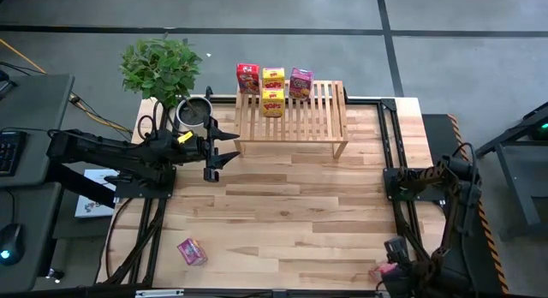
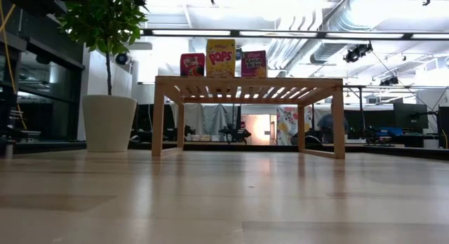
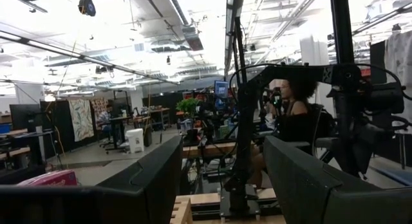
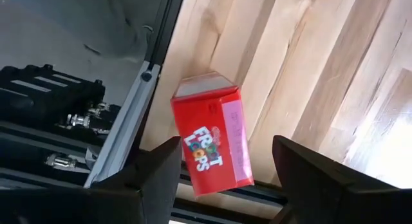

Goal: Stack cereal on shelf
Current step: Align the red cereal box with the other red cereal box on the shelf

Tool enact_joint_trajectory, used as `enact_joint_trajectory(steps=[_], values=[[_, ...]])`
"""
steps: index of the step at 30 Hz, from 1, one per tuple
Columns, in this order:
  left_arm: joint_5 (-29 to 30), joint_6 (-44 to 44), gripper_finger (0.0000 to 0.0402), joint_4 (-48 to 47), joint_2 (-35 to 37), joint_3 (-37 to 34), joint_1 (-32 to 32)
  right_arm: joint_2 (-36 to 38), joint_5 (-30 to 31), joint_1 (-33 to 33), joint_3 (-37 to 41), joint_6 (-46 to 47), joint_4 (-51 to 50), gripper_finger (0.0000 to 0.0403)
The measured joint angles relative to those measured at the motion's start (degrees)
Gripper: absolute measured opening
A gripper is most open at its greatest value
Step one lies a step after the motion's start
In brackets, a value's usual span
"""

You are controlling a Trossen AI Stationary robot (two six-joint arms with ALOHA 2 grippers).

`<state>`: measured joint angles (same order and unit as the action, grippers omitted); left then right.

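Note:
On the slatted shelf (image 1: 308, 118) stand a red box (image 1: 247, 78), a yellow box (image 1: 273, 76) and a pink box (image 1: 300, 82) along its far edge, with a second yellow box (image 1: 272, 102) in front. Another pink box (image 1: 191, 251) lies on the table near its near-left corner. A red box (image 4: 212, 140) lies flat by the table's near-right edge. My right gripper (image 4: 226, 147) is open above it, one finger on either side, touching nothing that I can see. My left gripper (image 1: 224, 151) hovers open and empty just left of the shelf.
A potted plant (image 1: 161, 68) in a white round pot (image 1: 193, 112) stands at the far-left corner, close behind my left gripper. A black frame rail (image 4: 138, 102) runs along the table edge beside the red box. A person (image 3: 290, 114) sits beyond the table's right side.

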<state>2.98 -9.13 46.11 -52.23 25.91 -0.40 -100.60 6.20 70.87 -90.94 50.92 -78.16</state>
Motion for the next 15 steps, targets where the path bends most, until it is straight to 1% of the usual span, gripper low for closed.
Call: enact_joint_trajectory(steps=[4, 8, 10, 12, 13, 14, 15], values=[[0.00, 0.04, 0.0207, 0.00, 0.00, 0.00, 0.00, 0.00, 0.71, 0.77, 0.00, 0.02, 0.54, 0.0236], [0.00, 0.07, 0.0207, -0.01, 0.00, 0.00, 0.00, -0.01, 3.36, 1.18, 1.62, -0.19, 2.31, 0.0236], [0.00, 0.07, 0.0207, -0.02, 0.00, 0.00, 0.00, -0.03, 1.72, 1.19, 3.99, -0.63, 4.01, 0.0236], [0.00, 0.07, 0.0207, -0.07, 0.00, 0.00, 0.00, -0.11, -2.33, 0.83, 5.60, -0.98, 5.98, 0.0236], [0.00, 0.07, 0.0207, -0.07, 0.00, 0.00, 0.00, -0.01, -3.22, 0.77, 5.87, -1.09, 6.50, 0.0236], [0.00, 0.04, 0.0207, -0.07, 0.00, 0.00, 0.00, 0.00, -2.57, 0.77, 5.95, -1.63, 6.63, 0.0236], [0.00, 0.06, 0.0207, -0.07, 0.00, 0.00, 0.00, 0.04, -0.70, 0.77, 5.93, -2.44, 6.70, 0.0236]])
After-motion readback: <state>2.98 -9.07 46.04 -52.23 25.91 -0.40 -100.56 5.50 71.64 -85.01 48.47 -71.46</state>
